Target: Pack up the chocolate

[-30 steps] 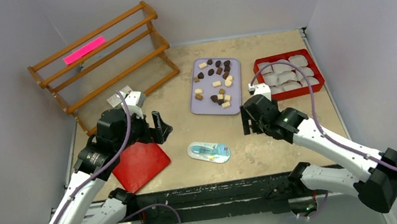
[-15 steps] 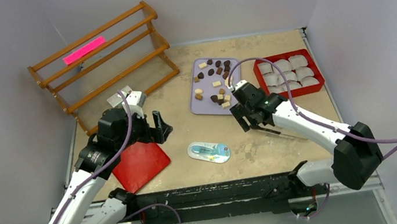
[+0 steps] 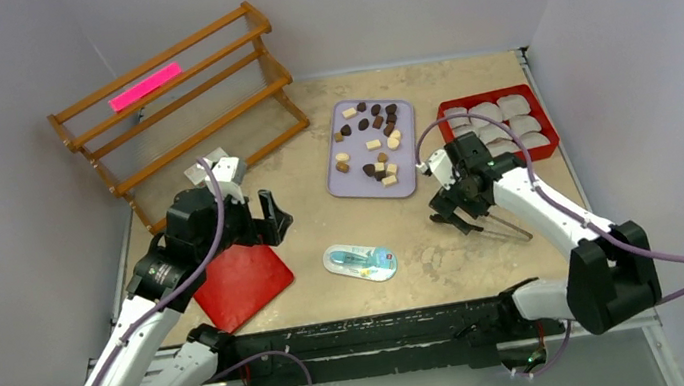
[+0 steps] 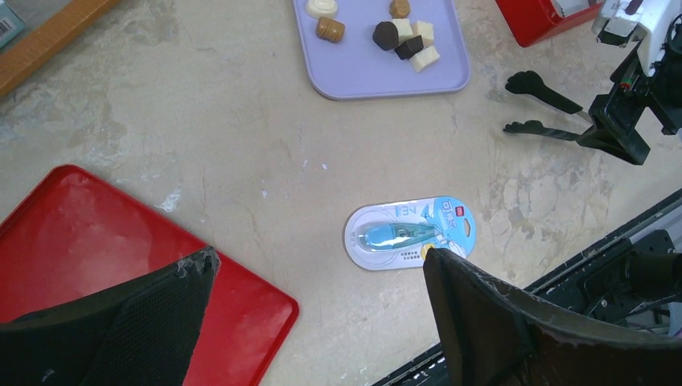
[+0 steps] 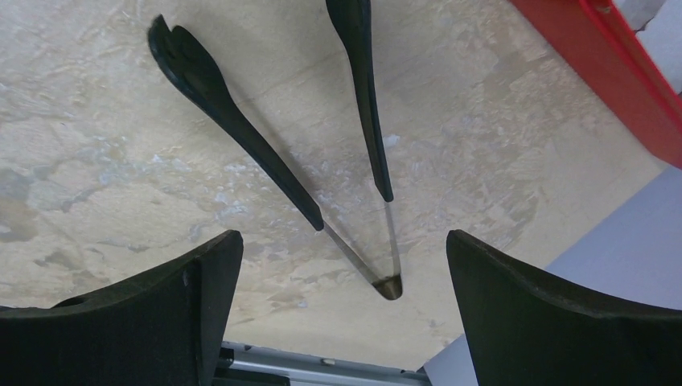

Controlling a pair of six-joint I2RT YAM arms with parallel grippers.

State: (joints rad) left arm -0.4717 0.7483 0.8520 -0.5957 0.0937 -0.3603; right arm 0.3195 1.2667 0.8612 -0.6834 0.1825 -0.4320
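Choc (image 3: 370, 170) on tray (image 3: 358, 190) | R jaws near, wide apart, empty, over tongs (image 5: 241, 135) | L jaws same, farther

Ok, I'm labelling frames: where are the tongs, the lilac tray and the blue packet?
tongs (image 5: 233, 121): right wrist view, left black arm.
lilac tray (image 4: 362, 72): left wrist view, bare floor near its edge.
blue packet (image 3: 360, 261): top external view, its middle.

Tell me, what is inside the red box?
The red box holds white paper cups; those in view look empty. The right arm covers the box's near left corner, so what sits there cannot be seen.
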